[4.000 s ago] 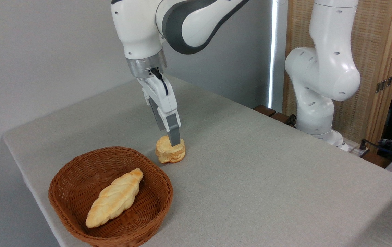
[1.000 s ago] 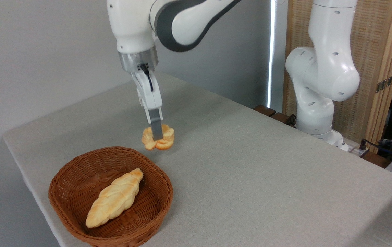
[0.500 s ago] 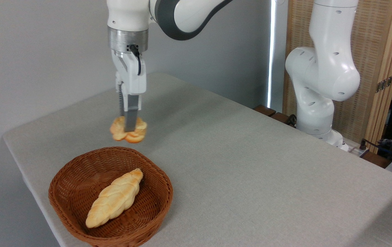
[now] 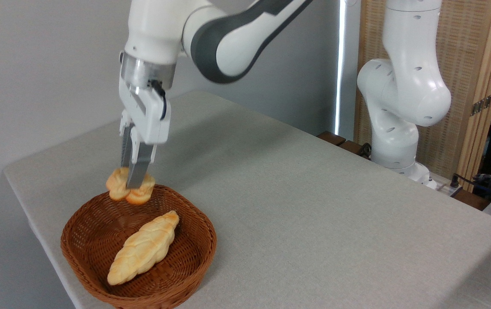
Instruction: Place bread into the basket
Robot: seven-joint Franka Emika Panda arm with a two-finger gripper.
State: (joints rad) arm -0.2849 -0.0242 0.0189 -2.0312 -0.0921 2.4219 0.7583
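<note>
Camera view: end effector (image 4: 130, 185) grips lobed golden bread (image 4: 129, 192) over basket (image 4: 204, 238) rim

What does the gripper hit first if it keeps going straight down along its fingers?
Likely the far inner wall or floor of the reddish-brown woven wicker basket, just behind its rim. The gripper, holding the small lobed golden bun, points down there; depth is uncertain.

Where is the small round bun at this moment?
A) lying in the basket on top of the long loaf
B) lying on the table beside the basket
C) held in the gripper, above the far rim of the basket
C: the gripper is shut on the bun, which hangs over the far rim of the basket, not touching the long loaf.
</note>
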